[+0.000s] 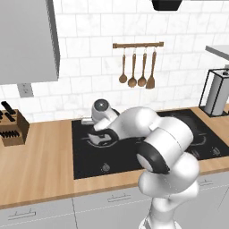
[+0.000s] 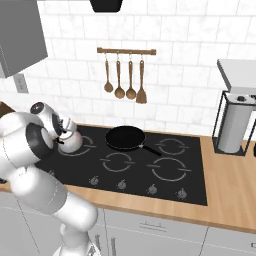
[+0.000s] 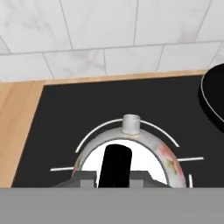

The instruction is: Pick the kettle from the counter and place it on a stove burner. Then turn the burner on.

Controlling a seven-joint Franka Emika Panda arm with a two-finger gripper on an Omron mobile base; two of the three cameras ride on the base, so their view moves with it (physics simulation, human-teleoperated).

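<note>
The white, pink-patterned kettle [image 2: 71, 143] stands at the rear left of the black cooktop [image 2: 135, 172], inside a grey broken-ring burner marking [image 2: 89, 145]. My gripper [image 2: 64, 132] comes down on it from above. In the hand view the kettle [image 3: 168, 159] is right below me, spout [image 3: 131, 123] pointing at the wall, with the burner ring [image 3: 98, 130] curving around it. Its black arched handle [image 3: 114, 164] lies between my fingers, and the gripper [image 3: 114, 176] is shut on it. In the left base view my own arm covers the kettle.
A black frying pan [image 2: 125, 136] sits on the rear middle burner, just right of the kettle. A row of knobs [image 2: 121, 185] lines the cooktop's front edge. A knife block [image 1: 11, 127] stands on the wooden counter [image 1: 40, 156] at the left, and a metal stand [image 2: 232, 125] at the right.
</note>
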